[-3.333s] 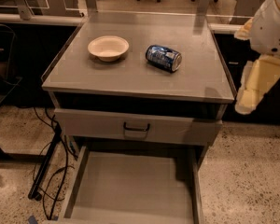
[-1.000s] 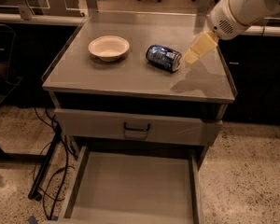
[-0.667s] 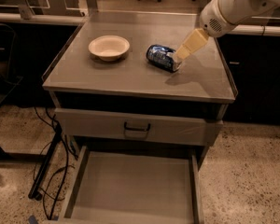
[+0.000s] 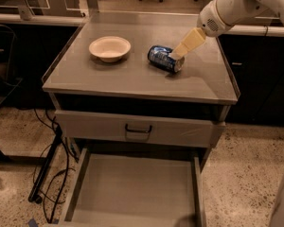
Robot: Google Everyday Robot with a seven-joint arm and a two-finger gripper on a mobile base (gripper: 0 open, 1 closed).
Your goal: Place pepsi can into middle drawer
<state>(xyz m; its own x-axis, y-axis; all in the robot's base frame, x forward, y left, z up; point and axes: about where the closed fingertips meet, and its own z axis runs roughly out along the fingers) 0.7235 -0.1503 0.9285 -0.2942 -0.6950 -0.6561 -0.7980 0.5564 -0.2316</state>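
Observation:
The pepsi can (image 4: 164,59) is blue and lies on its side on the grey cabinet top (image 4: 132,79), right of centre. My gripper (image 4: 179,52), cream coloured, reaches down from the upper right, and its tip is at the can's right end, not yet touching it. The middle drawer (image 4: 132,186) is pulled out below, near the bottom of the view. Its flat grey floor is bare.
A cream bowl (image 4: 110,48) stands on the cabinet top left of the can. A closed drawer front with a dark handle (image 4: 138,129) sits above the open drawer. Cables and a stand base (image 4: 42,174) lie on the floor at the left. Office chairs stand in the background.
My gripper has moved left from the cabinet's right side across the top to the can's right end. The can, bowl and drawer have not moved.

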